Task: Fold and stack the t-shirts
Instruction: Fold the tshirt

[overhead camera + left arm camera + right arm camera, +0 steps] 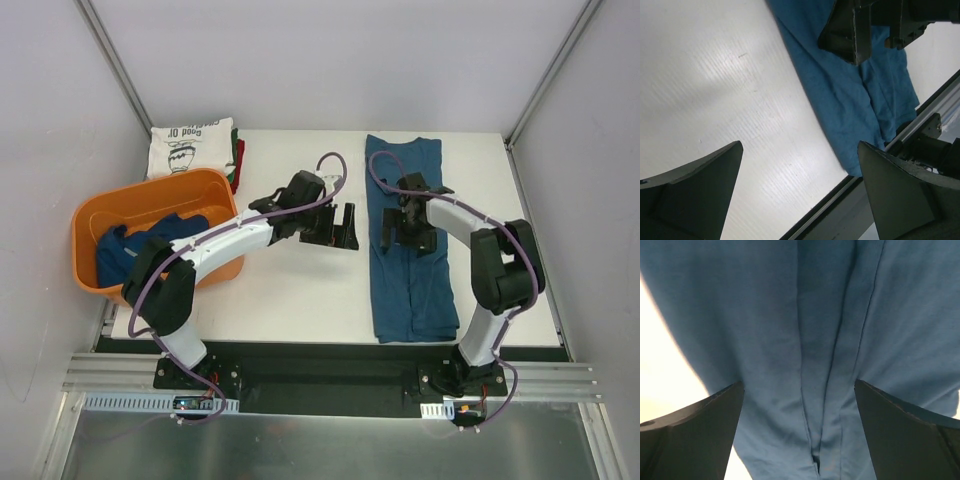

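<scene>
Both spread and empty: beneath the right claw (407, 238) a blue t-shirt (408, 290) lies half-folded; left of the left claw (332, 232), unfolded shirts (135, 250) wait in the tub (200, 183) beside a finished stack (192, 148).

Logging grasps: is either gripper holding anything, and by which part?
Nothing is held: the left gripper is open over the table, the right gripper open over the blue t-shirt.
</scene>
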Available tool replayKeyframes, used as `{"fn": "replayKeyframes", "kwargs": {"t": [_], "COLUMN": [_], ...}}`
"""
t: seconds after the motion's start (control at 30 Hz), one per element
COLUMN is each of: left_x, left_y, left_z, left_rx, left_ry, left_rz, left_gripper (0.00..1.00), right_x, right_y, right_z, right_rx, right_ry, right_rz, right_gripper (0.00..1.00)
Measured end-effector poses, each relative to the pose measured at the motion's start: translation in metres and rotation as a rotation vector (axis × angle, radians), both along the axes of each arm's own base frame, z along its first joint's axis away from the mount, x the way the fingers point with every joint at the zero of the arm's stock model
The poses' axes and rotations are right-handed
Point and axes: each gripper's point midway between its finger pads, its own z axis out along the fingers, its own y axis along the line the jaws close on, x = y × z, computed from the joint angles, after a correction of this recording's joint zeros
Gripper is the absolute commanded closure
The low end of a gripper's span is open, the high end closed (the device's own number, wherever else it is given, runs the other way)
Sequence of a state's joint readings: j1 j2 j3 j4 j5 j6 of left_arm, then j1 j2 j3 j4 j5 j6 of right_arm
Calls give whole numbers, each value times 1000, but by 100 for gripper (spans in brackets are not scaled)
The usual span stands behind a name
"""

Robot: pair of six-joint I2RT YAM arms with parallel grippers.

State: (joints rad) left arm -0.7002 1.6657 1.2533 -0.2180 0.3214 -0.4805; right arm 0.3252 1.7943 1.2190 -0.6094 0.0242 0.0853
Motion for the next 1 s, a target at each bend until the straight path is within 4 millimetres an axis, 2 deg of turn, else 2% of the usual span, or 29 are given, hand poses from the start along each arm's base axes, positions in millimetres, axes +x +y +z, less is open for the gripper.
{"fn": "replayKeyframes", "kwargs": {"t": [0.13,0.27,0.63,0.73,0.83,0.93,1.0], "left_x": [-7,-9,-17,-25,-42,-66,-88], "left_y": [8,12,27,32,39,43,40], "left_z": [-17,-21,-10,-9,-15,-22,-27], "left_rx": [36,48,53,52,49,54,60], "left_ry": [30,35,-2,2,35,75,102], "left_rz": [9,16,42,39,22,-3,-44], "left_gripper": [1,1,1,1,1,1,1], "right_x": [-4,-5,-24,-25,-30,-35,-51], "right_y": [-2,1,54,57,53,49,41], "right_z": [-18,-18,-15,-10,7,46,73], "right_rx": [-33,-51,-8,-5,-2,45,86], "right_ry": [35,27,39,42,22,-74,-150], "right_rz": [-20,-24,-28,-47,-51,-48,-47], "right_gripper": [3,3,3,3,3,3,3]}}
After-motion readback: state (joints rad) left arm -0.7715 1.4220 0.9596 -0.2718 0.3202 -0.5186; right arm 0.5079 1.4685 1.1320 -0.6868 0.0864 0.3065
